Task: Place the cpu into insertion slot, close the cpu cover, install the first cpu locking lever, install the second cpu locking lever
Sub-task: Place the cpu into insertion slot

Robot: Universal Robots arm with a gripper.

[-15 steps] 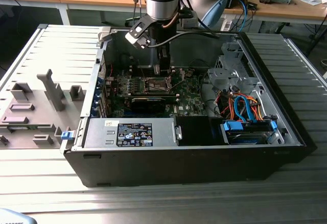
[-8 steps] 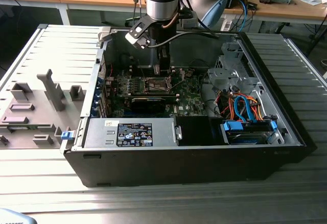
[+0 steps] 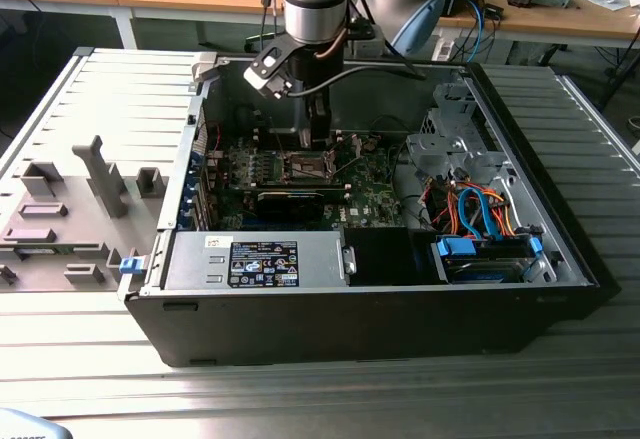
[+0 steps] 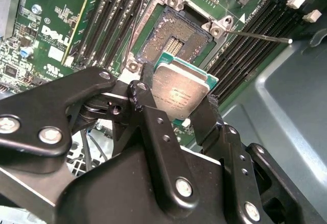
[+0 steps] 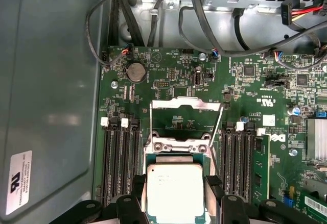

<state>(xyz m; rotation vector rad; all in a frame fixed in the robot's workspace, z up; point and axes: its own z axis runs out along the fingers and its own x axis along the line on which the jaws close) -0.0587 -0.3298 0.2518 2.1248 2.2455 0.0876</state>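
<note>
Black links of the claw [image 4: 179, 97] lie closest in the second wrist view, and its two fingers [image 4: 148, 89] are closed on the cpu [image 4: 180, 92], gripping it at two opposite edges. This chip is a small flat square with a silvery-grey metal top and a thin green rim. Fine print is stamped on the top, too small for me to read. It hangs just over one edge of the slot [image 4: 173, 39], a dark square socket with a silvery rim on the green board [image 4: 46, 9], and it is not seated in it. White logo letters are printed on the board. One thin lever [image 4: 260, 35] sticks out beside the slot. In the first wrist view the cover [image 5: 186, 103] stands open behind the cpu [image 5: 175, 188], and a white sticker [image 5: 19, 180] with dark print sits on the case [image 5: 51, 81] wall.
</note>
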